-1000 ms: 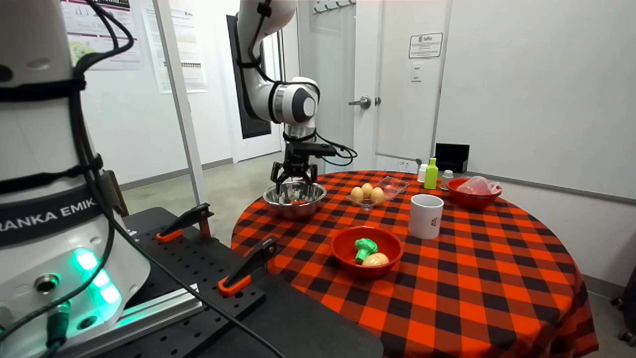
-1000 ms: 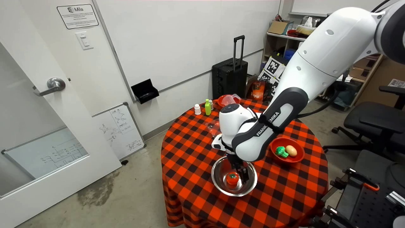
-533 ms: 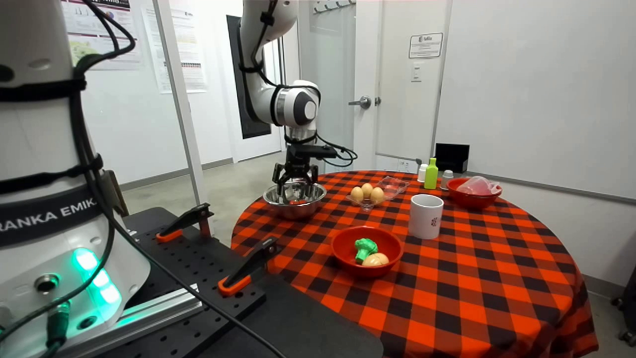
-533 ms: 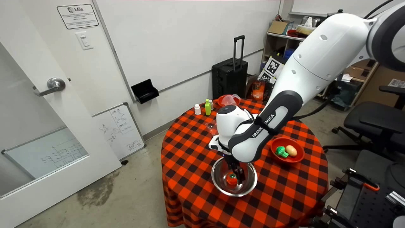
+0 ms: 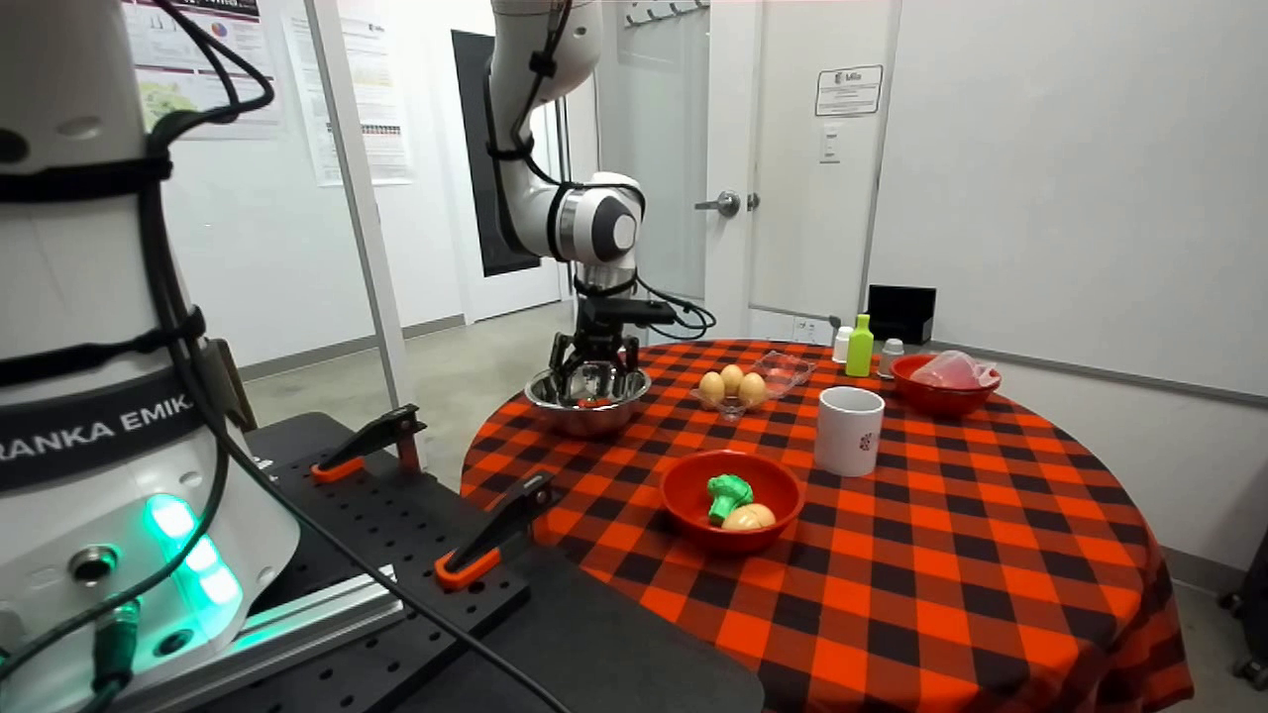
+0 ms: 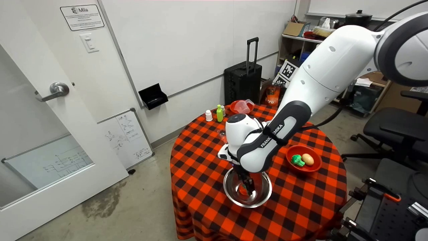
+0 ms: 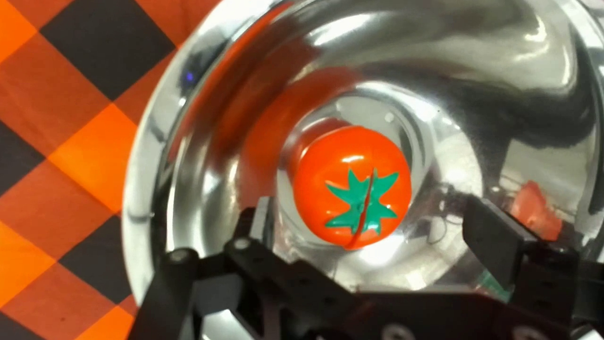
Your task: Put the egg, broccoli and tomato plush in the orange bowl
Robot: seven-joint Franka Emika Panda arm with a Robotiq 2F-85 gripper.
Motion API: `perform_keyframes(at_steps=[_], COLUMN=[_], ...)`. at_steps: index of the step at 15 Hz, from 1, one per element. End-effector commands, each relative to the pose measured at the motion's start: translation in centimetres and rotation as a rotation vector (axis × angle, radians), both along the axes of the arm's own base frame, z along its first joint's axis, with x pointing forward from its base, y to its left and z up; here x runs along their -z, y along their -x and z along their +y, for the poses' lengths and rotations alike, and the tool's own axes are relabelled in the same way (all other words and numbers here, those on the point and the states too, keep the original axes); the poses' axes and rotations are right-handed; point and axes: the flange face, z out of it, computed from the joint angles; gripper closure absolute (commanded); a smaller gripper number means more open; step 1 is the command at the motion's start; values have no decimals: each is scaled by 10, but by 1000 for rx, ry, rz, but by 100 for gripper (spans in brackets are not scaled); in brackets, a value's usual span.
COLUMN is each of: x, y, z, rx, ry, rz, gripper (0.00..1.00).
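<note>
- The checked tablecloth (image 5: 941,614) is hanging in folds.
- The steel bowl (image 5: 589,423) is standing on it.
- The gripper (image 7: 373,222) is hanging over this bowl, 2 fingers (image 7: 494,242) wide apart.
- The orange bowl (image 5: 690,483) is sitting near the cup (image 5: 847,436).
- The tomato (image 7: 342,189) is lying inside the steel bowl.
- The broccoli (image 6: 297,160) and egg (image 6: 308,159) are resting in the orange bowl.

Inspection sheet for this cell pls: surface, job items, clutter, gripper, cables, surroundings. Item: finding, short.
Surface: red-and-black checked tablecloth.
Job items: egg and broccoli in the orange bowl; tomato in the steel bowl.
Clutter: white cup, three eggs in a clear carton, green bottle, far red bowl with a pinkish item.
Gripper: open at the steel bowl, tomato not gripped.
Cables: black cables strapped along the arm; one crosses the black plate.
Surroundings: door, whiteboard, black suitcase, office chair.
</note>
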Motion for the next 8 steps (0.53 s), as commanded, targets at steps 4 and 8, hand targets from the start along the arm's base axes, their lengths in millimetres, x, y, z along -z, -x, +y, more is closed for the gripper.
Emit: perform_keyframes(at_steps=[4,8], x=[14,17], y=[-8,-8], z=[0,-2], rx=[-25,-22], ry=[17,20], rz=[10,9], gripper=[0,26])
